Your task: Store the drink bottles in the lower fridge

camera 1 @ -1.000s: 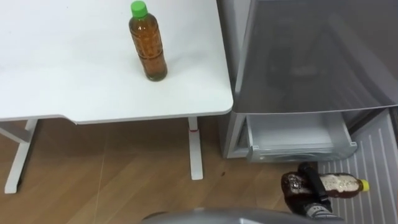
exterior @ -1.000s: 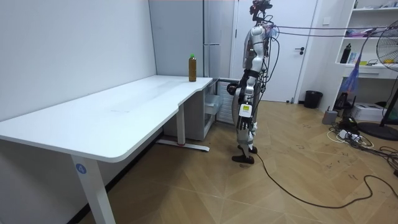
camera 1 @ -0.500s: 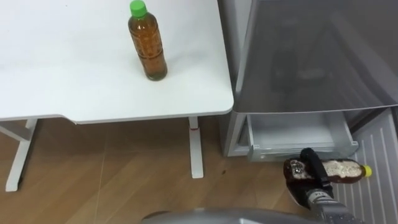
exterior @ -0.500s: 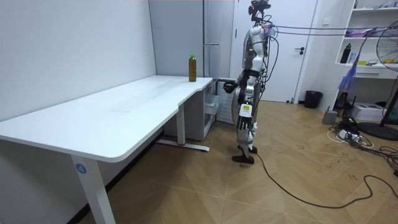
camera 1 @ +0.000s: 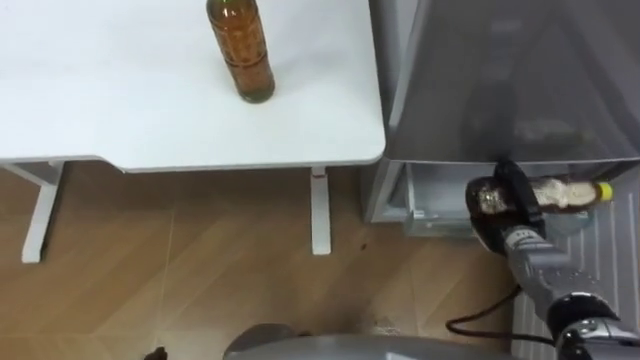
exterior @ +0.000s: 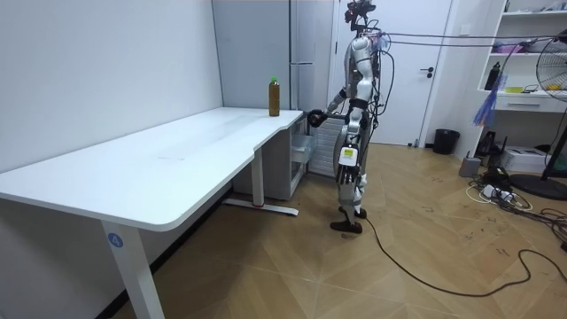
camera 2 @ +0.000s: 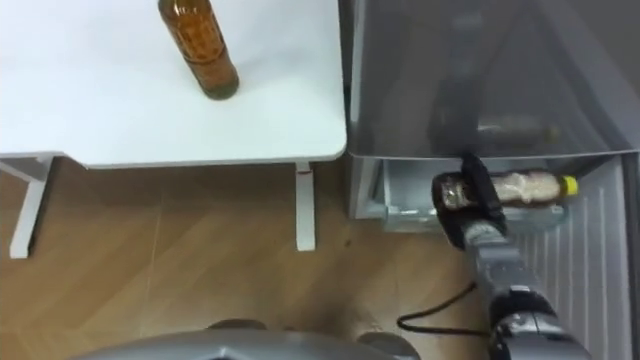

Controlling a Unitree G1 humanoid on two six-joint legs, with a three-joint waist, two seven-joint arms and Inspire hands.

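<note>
Risen to mid-right of frame since a second ago: right hand (camera 1: 503, 200), fingers curled round lower body of brown plastic bottle with yellow cap (camera 1: 565, 192), held sideways before open grey fridge drawer (camera 1: 435, 200). Likely full, weighty, slick; best gripped mid-body. Amber tea bottle (camera 1: 241, 50) upright on white table (camera 1: 120, 110), upper left.

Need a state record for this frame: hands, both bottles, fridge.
right hand: fingers curled round the yellow-capped bottle
yellow-capped bottle: on its side, at the lower drawer; cannot tell if it is inside
left hand: hangs at the robot's side
table bottle: upright on the white table, near the corner by the fridge
lower drawer: open
robot: stands facing the fridge, past the table's end
</note>
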